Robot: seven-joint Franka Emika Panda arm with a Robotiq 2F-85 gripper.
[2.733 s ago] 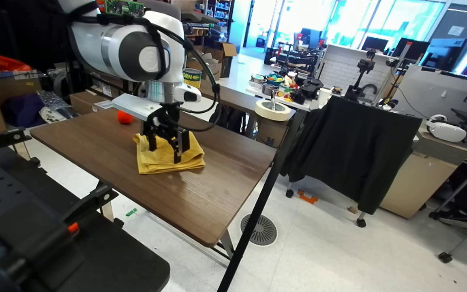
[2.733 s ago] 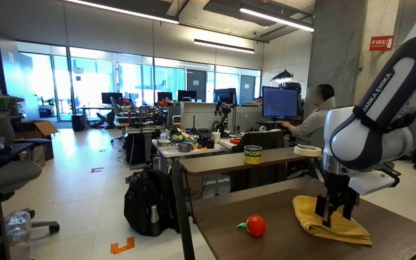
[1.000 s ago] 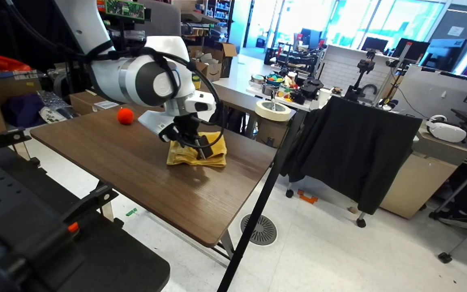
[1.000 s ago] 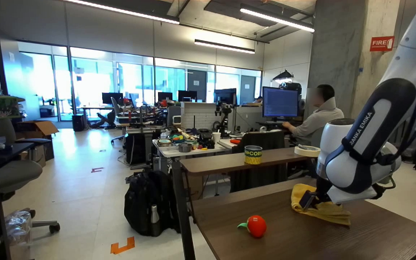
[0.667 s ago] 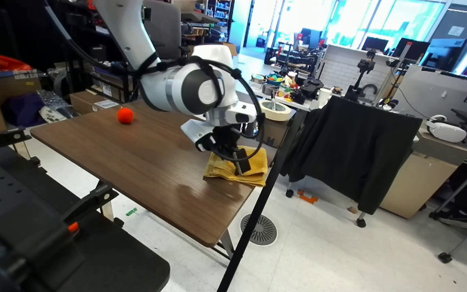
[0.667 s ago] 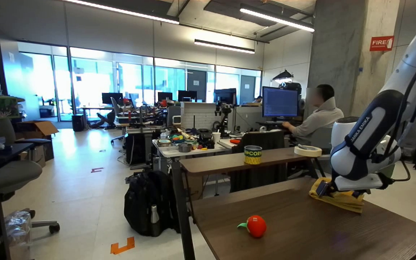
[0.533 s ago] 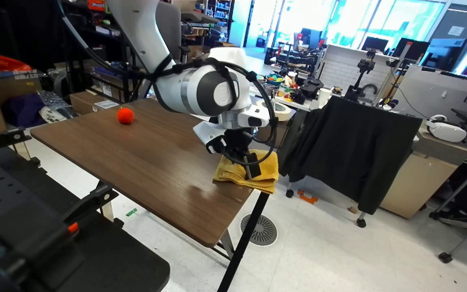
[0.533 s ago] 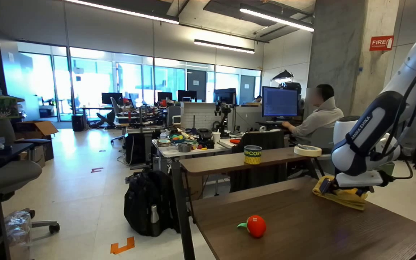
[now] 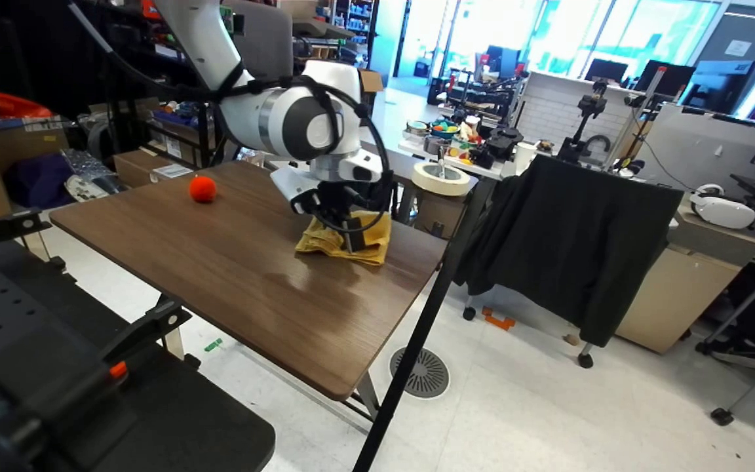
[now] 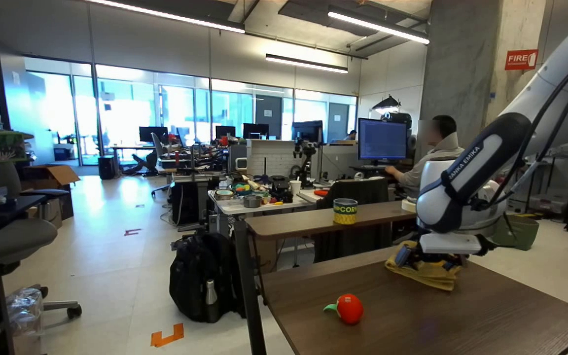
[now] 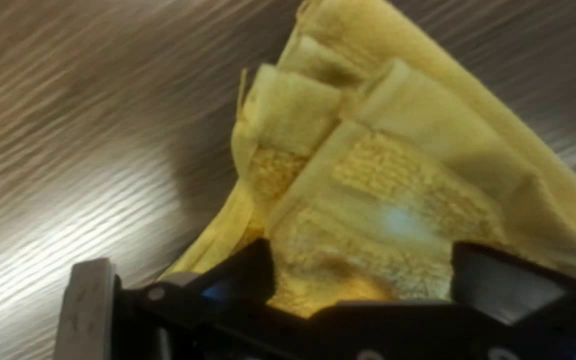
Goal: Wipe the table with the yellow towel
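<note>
- Two dark fingers (image 11: 250,270) of the end effector (image 11: 360,272) stand wide apart in the wrist view, down at the yellow towel (image 11: 418,105), which shows between them unclamped.
- Left of the towel in that view, the wood-grain surface (image 11: 93,110) shines brightly in places.
- In an exterior view, the towel lies folded and creased on the surface, beneath the end effector, with the white arm (image 9: 243,121) reaching over it.
- There, an orange-red ball-like object (image 9: 202,189) sits left of the towel, well apart; a roll of tape (image 9: 440,187) is beyond the towel, to its right.
- In an exterior view, that ball-like object, with its green leaf (image 10: 331,307), is left of the towel and nearer the camera.
- Beyond the towel, to its left, a can (image 10: 345,211) stands upright on a shelf (image 10: 289,225).
</note>
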